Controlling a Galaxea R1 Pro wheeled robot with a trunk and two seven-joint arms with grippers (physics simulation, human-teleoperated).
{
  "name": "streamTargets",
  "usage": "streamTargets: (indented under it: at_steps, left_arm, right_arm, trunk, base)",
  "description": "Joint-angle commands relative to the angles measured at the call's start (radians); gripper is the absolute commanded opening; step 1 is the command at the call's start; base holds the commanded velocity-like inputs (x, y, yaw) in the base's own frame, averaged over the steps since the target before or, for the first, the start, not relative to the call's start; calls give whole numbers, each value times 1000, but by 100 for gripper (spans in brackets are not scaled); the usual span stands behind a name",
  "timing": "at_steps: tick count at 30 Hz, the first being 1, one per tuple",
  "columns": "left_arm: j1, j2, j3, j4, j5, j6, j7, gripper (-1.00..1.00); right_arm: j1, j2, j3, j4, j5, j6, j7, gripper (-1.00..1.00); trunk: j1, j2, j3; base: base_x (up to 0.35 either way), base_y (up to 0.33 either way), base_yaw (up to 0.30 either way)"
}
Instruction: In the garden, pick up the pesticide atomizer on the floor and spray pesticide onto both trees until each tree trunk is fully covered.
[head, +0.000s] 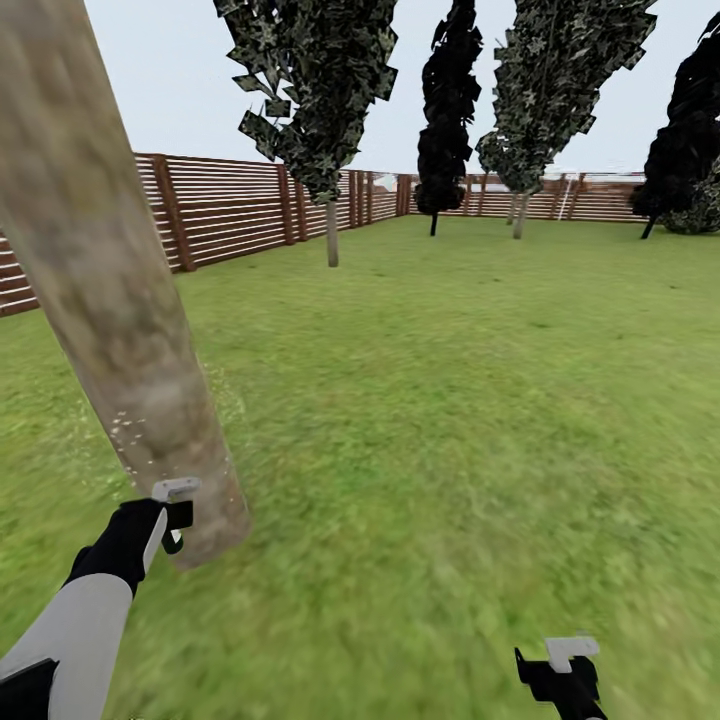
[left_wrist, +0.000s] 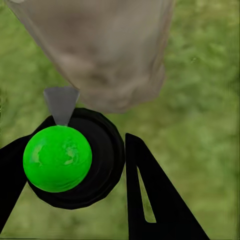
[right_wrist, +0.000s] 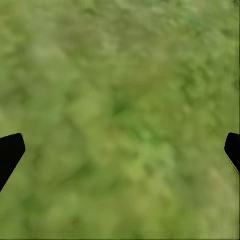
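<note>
Jaws of the left gripper (left_wrist: 75, 175) are clamped on the atomizer (left_wrist: 57, 158): in the left wrist view one dark finger (left_wrist: 155, 200) lies against the black body and the other shows at the opposite edge, with the green cap between them. Jaws of the right gripper (right_wrist: 120, 150) are held wide apart over bare grass (right_wrist: 120, 100), and nothing is gripped.

The atomizer is held low and close beside the base of the near trunk (head: 110, 300); its grey nozzle (left_wrist: 61, 102) is pointed at the bark. Pale specks (head: 128, 432) are seen on the lower trunk and on the grass beside it; the upper trunk appears unspeckled. A fence (head: 240, 205) and further trees (head: 330, 230) stand well apart.

Handling is judged as follows. The atomizer is taken to be a small, rigid, light container with a smooth round body, so slip or rotation within the jaws is possible. Hold is best kept across the black body below the cap, with the nozzle left unobstructed. Contact between nozzle and bark should be avoided, since the aim could be deflected.
</note>
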Motion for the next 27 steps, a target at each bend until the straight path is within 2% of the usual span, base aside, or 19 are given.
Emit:
streamTargets:
  at_steps: [1, 27]
  left_arm:
    - [0, 0, 0, 0, 0, 0, 0, -100]
    - [0, -1, 0, 0, 0, 2, -1, -100]
  right_arm:
    - [0, 0, 0, 0, 0, 0, 0, 100]
    - [0, 0, 0, 0, 0, 0, 0, 100]
  trunk:
    - [0, 0, 0]
    - [0, 0, 0]
  base:
    - [124, -253, 254]
    - [152, -249, 273]
